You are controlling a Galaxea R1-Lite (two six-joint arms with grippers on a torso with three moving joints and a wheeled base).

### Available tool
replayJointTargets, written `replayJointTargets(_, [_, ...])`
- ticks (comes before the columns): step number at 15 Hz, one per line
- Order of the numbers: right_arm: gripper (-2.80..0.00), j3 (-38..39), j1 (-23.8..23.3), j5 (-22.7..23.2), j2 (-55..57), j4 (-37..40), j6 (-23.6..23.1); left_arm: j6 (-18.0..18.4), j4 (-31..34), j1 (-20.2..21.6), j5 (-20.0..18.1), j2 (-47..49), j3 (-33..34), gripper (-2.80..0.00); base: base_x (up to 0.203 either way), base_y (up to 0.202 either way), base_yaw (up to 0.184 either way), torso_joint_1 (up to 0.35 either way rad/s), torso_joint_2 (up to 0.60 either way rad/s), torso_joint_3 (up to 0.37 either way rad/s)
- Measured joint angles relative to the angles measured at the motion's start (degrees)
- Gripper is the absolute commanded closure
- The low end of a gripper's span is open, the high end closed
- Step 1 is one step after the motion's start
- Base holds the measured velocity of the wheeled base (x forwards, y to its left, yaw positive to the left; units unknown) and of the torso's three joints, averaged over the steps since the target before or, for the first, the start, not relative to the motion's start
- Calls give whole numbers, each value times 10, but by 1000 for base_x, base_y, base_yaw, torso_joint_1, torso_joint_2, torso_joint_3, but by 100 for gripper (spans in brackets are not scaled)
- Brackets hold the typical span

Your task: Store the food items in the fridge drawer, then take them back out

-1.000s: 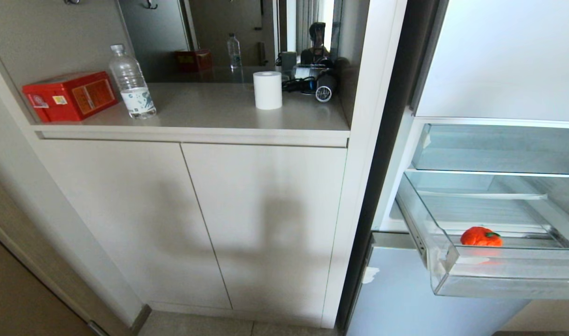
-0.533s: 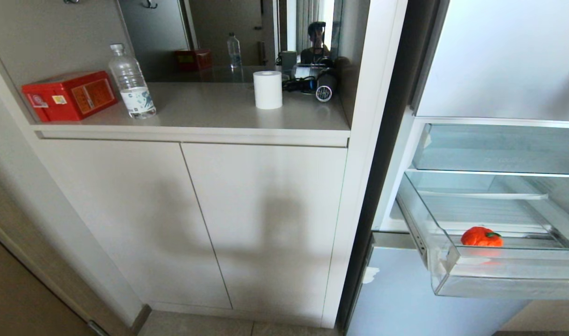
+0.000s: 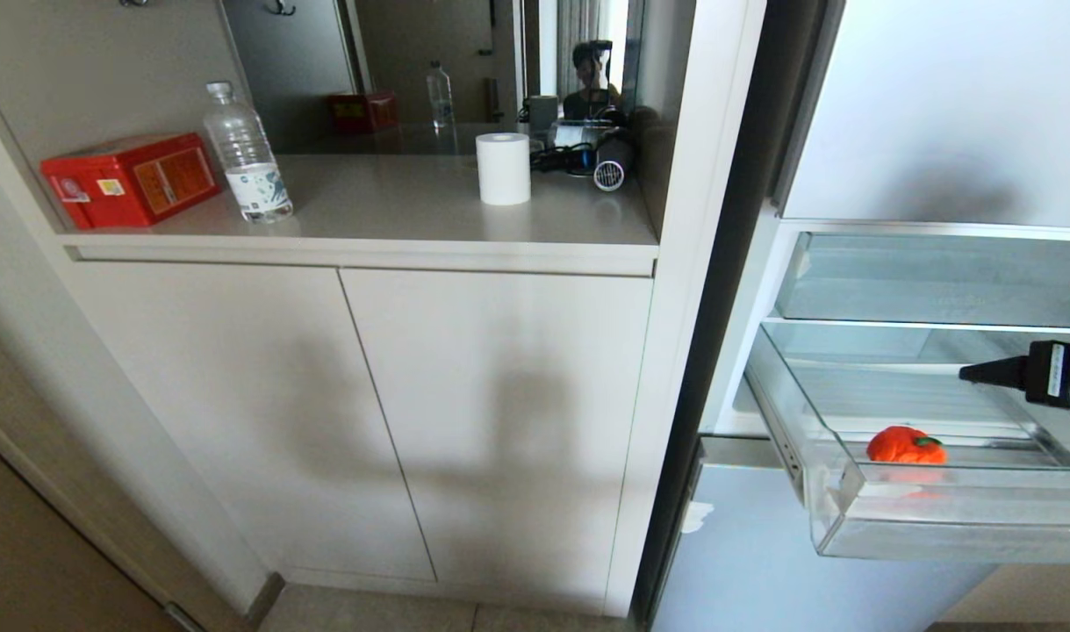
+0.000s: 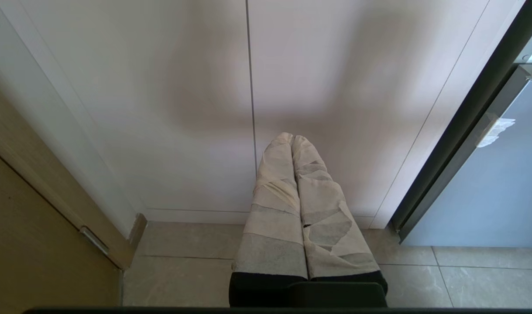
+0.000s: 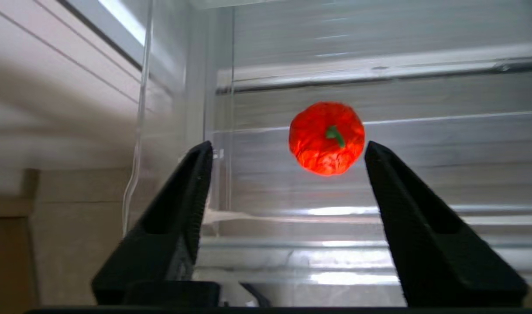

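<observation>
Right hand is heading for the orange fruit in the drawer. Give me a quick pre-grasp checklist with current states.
1. Fridge drawer pulled out: ok.
2. Orange-red fruit lying free on the drawer floor, stem visible: ok.
3. Right hand open, empty: ok.
4. Fruit centred between the fingers: not ok, it sits nearer one finger in the wrist view.
5. Hand down at the fruit: not ok, above it in the head view.
6. Left hand shut, parked by the cabinet doors: ok.

The right gripper (image 5: 287, 148) reaches in level from the right edge of the head view, its black jaws spread wide apart and holding nothing. The left gripper (image 4: 294, 139) hangs low and pointing downward, its tape-wrapped jaws pressed together, empty.
</observation>
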Motion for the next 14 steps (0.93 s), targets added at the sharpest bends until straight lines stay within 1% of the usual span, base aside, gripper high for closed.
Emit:
replayJointTargets(2, [-280,-22,13,-33,25,1,-3,0,0,0,0,0,0,0,0,0,0,0,0,0])
replayJointTargets(4, [-280,-46,20,-65,60,1,-21,0,0,0,0,0,0,0,0,0,0,0,0,0])
replayJointTargets(7, [-280,-83,30,-101,116,1,-32,0,0,0,0,0,0,0,0,0,0,0,0,0])
replayJointTargets(10, [-280,-107,44,-118,165,2,-38,0,0,0,0,0,0,0,0,0,0,0,0,0])
replayJointTargets(12, [-280,-122,57,-148,199,3,-48,0,0,0,0,0,0,0,0,0,0,0,0,0])
replayJointTargets(14, [-280,-133,64,-156,227,3,-51,0,0,0,0,0,0,0,0,0,0,0,0,0])
